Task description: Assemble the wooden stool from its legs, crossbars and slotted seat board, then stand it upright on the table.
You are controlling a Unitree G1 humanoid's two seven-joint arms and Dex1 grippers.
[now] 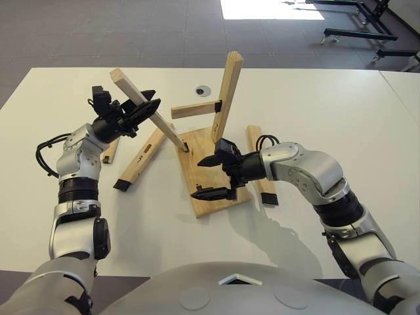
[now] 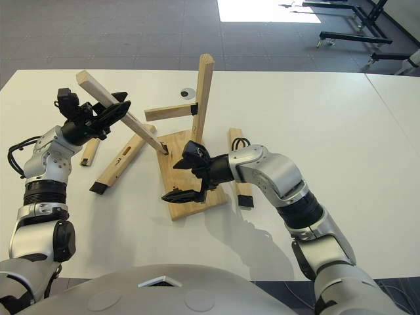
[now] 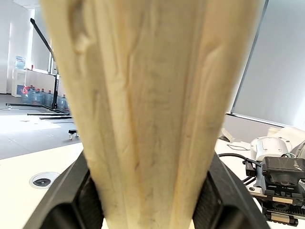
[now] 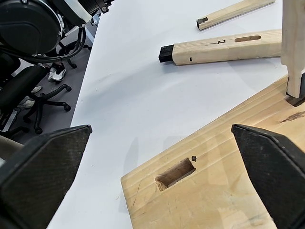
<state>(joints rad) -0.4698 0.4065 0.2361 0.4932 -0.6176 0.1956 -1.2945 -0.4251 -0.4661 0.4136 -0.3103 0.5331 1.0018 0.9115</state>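
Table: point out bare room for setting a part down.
Free: the wide stretch of table right of the leg lying beside the board. Crowded: around the board, from that leg to the slotted leg on its left.

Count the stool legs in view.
4: upright leg in the seat board, tilted leg in the left gripper, lying leg left of the board, another leg lying right of it.

Left hand (image 1: 146, 109) raised, clamping a leg (image 1: 127, 84); right hand (image 1: 201, 177) low, fingers (image 1: 214, 159) spread.
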